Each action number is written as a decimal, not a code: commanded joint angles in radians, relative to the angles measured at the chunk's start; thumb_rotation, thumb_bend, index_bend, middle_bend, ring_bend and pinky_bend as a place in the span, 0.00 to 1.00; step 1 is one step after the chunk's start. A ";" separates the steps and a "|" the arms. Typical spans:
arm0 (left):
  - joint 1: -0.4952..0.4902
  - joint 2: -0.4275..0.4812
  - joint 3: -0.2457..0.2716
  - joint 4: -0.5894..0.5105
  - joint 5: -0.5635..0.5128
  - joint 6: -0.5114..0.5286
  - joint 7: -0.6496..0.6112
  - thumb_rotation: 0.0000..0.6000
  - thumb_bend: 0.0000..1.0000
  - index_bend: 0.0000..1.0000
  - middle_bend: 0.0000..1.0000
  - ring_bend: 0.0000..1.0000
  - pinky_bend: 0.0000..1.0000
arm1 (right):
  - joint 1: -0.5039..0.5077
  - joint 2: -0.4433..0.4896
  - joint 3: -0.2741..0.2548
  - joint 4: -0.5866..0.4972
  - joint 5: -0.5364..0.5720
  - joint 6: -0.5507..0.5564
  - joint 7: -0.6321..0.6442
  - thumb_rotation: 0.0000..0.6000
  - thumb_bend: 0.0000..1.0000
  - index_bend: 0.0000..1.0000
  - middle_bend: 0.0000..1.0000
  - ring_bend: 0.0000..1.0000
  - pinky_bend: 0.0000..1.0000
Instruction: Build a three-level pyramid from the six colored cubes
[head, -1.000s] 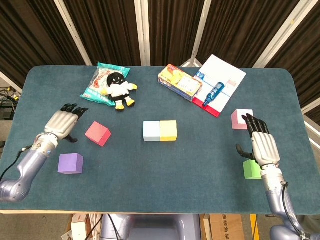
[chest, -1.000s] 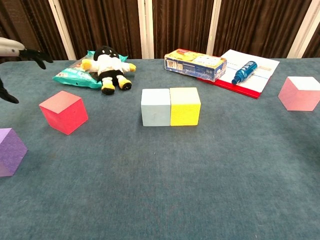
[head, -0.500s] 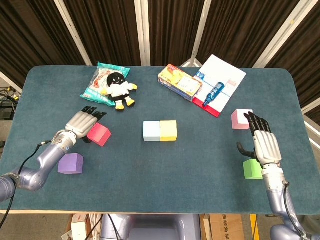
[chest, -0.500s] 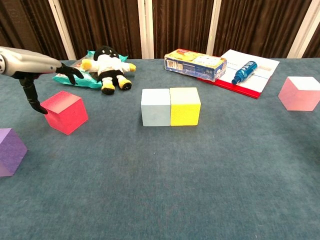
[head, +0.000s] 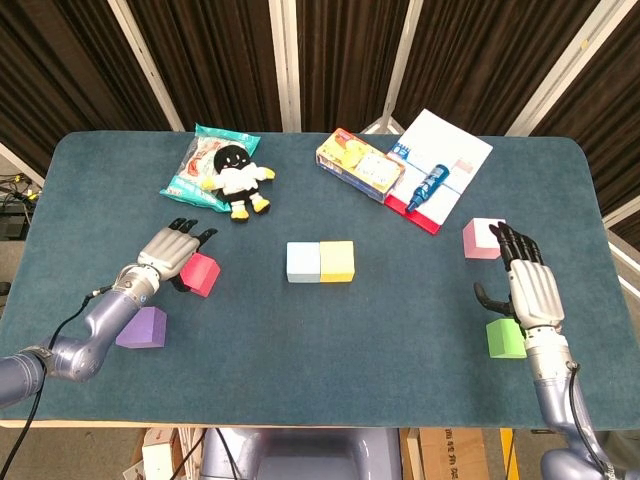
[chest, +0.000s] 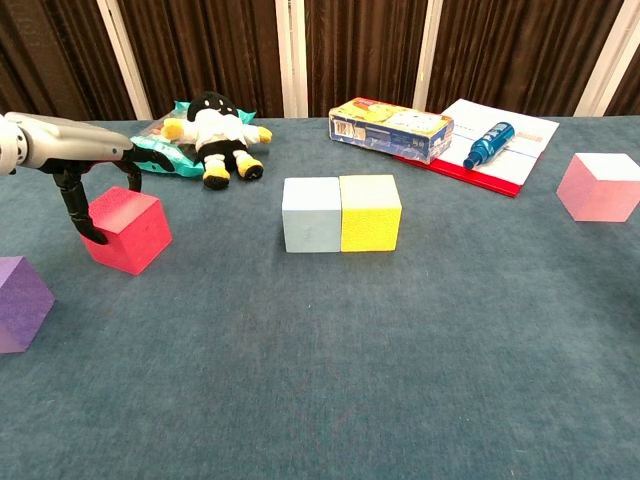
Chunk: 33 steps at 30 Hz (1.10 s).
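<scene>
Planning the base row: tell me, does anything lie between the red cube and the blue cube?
Nothing visible does. The red cube, under the left hand, has bare table between it and the blue cube.

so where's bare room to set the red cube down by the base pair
Right of the yellow cube, open cloth runs to the pink cube. The near strip before the light blue cube is bare too. Crowded: the far edge, with plush toy, box.

A plush toy (head: 238, 175) lay on a teal snack bag (head: 205, 165) at the back left of the desk (head: 330, 330); a yellow box (head: 360, 164) sat beside a white booklet (head: 443, 157); a blue bottle (head: 427, 186) lay across the booklet and its red edge; dark curtains (head: 210, 60) hung behind.
</scene>
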 joint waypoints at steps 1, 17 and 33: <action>0.006 -0.002 -0.017 -0.027 -0.055 0.041 -0.007 1.00 0.13 0.04 0.42 0.03 0.06 | -0.003 -0.001 0.002 -0.002 -0.003 -0.002 0.002 1.00 0.38 0.00 0.00 0.00 0.00; -0.081 -0.056 -0.088 -0.198 -0.593 0.283 0.188 1.00 0.15 0.05 0.43 0.04 0.06 | -0.015 0.002 0.016 -0.011 -0.026 -0.020 0.025 1.00 0.38 0.00 0.00 0.00 0.00; -0.231 -0.128 -0.117 -0.158 -0.816 0.309 0.365 1.00 0.15 0.05 0.41 0.04 0.06 | -0.024 0.013 0.034 -0.020 -0.034 -0.031 0.056 1.00 0.38 0.00 0.00 0.00 0.00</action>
